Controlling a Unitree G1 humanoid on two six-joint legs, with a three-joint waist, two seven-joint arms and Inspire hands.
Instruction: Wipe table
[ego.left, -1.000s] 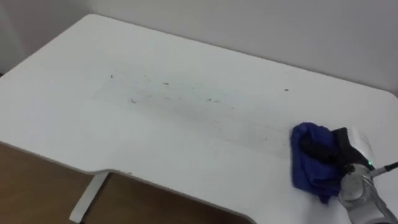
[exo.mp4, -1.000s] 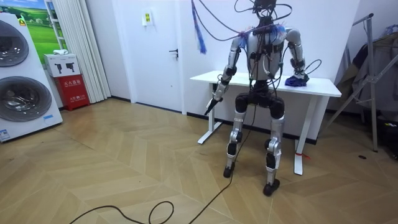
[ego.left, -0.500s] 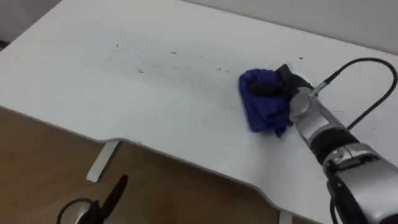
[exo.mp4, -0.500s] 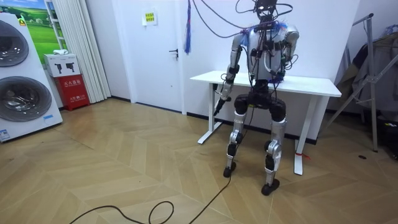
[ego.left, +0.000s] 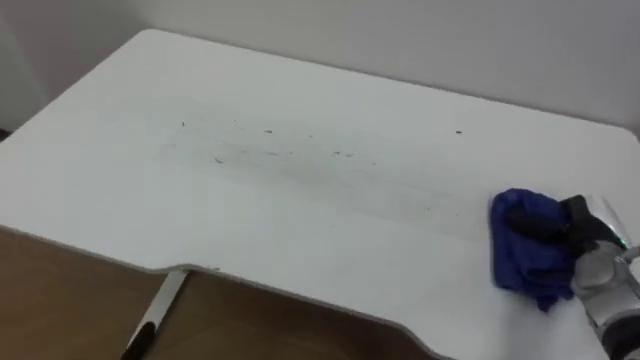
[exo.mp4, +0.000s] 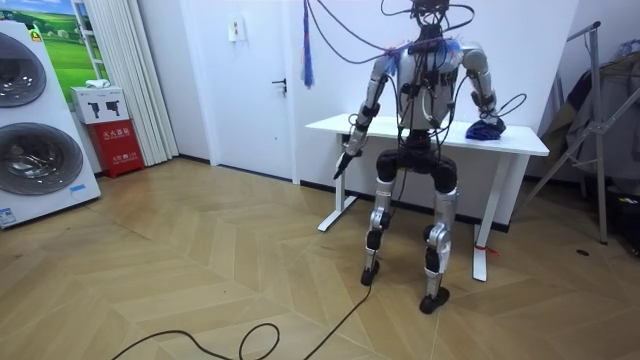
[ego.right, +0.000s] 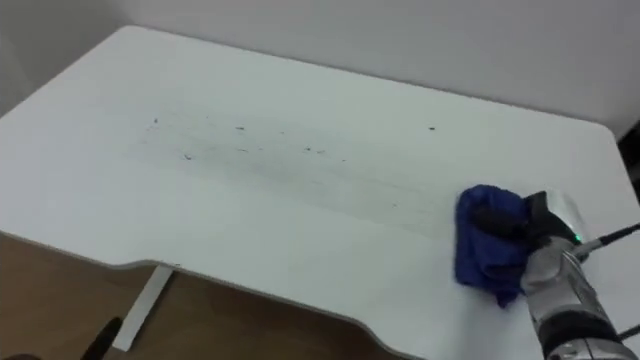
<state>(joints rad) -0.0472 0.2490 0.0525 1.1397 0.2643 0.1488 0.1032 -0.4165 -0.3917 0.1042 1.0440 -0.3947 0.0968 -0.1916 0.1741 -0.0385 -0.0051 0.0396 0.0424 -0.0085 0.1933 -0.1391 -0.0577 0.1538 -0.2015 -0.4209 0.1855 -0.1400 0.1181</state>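
Right hand (ego.left: 583, 228) is down on the blue cloth (ego.left: 524, 257). Dark fingers (ego.left: 545, 224) lie across the top of the bunched cloth and look curled into it, so I read that as a grip, though the fingertips are partly buried in the folds. The cloth sits flat on the white table (ego.left: 300, 215), under and just ahead of those fingers, near the table's right end. Most of the cloth bulges out to the left of the fingers and toward the front edge.

A scatter of dark specks (ego.left: 270, 152) sits well apart from the fingers, off to their left along the middle of the top, with faint smears running from there back toward the cloth.

Left hand (exo.mp4: 344, 162) hangs at my side below the table's front edge, fingers straight and pointing down, holding nothing. I'm standing at the table's front edge.
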